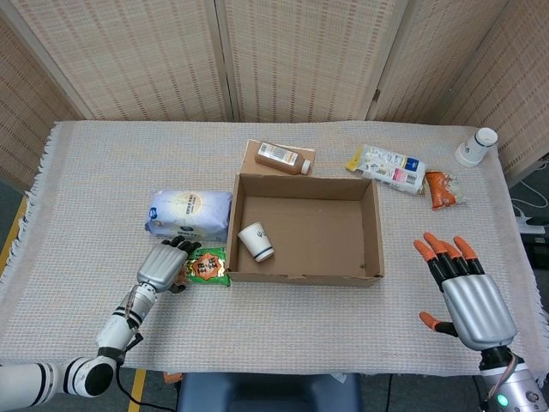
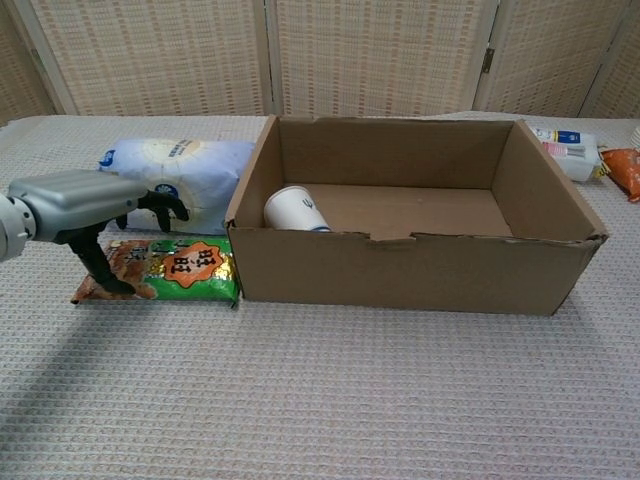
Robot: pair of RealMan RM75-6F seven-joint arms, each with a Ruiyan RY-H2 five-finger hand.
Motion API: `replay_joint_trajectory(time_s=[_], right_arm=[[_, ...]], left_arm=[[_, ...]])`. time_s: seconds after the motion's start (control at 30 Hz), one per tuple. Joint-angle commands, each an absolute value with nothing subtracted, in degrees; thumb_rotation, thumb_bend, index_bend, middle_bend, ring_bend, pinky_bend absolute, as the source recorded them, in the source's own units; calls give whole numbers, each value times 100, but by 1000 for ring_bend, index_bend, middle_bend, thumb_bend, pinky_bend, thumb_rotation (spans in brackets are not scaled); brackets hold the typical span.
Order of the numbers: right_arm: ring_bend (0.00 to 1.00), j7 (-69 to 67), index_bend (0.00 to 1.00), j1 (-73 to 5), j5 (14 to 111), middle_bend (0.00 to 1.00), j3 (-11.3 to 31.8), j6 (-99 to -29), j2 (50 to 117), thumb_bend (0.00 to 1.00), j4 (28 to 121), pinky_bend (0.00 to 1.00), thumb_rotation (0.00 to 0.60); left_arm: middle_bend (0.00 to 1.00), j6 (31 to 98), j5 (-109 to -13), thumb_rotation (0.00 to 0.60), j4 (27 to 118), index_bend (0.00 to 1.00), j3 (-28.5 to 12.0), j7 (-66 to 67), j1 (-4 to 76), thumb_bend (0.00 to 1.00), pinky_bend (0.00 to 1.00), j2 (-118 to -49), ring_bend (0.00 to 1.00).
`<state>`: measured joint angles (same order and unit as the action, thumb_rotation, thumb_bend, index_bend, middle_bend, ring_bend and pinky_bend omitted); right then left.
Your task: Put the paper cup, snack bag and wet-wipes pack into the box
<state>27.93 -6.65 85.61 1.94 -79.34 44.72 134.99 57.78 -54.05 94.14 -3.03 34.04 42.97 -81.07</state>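
A brown cardboard box [image 1: 371, 225] [image 2: 420, 275] stands open at the table's middle. A white paper cup [image 1: 256, 241] [image 2: 294, 210] lies on its side in the box's left part. Just left of the box, the green and orange snack bag [image 1: 207, 266] [image 2: 180, 270] lies flat on the cloth. Behind it is the white and blue wet-wipes pack [image 1: 189, 213] [image 2: 190, 172]. My left hand [image 1: 165, 263] [image 2: 75, 198] hovers over the bag's left end, thumb touching it, fingers arched above. My right hand [image 1: 466, 292] is open above the cloth, right of the box.
Behind the box a bottle [image 1: 282, 157] lies on a brown card. At the back right are a white carton [image 1: 390, 167] [image 2: 563, 145], an orange packet [image 1: 442, 189] [image 2: 625, 165] and a white bottle. Wicker screens close the far side.
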Motion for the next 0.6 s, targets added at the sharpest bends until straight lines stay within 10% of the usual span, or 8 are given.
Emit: replay_joint_trajectory(time_s=[0.03,0.6], right_arm=[[0,2805,70,-674,8550,0,195,-7929,4484,81,13499,0,600],[0,2809,70,-760,8291,0,256,-7899,4486,81,13499,0,600]], left_arm=[[238,5670,-5251,600,9246,157,-320,3396,4321,153,299,-8127,120],[259,5401,-5049,600,8702,190,-351,3257,4399,165,354,-8554,169]])
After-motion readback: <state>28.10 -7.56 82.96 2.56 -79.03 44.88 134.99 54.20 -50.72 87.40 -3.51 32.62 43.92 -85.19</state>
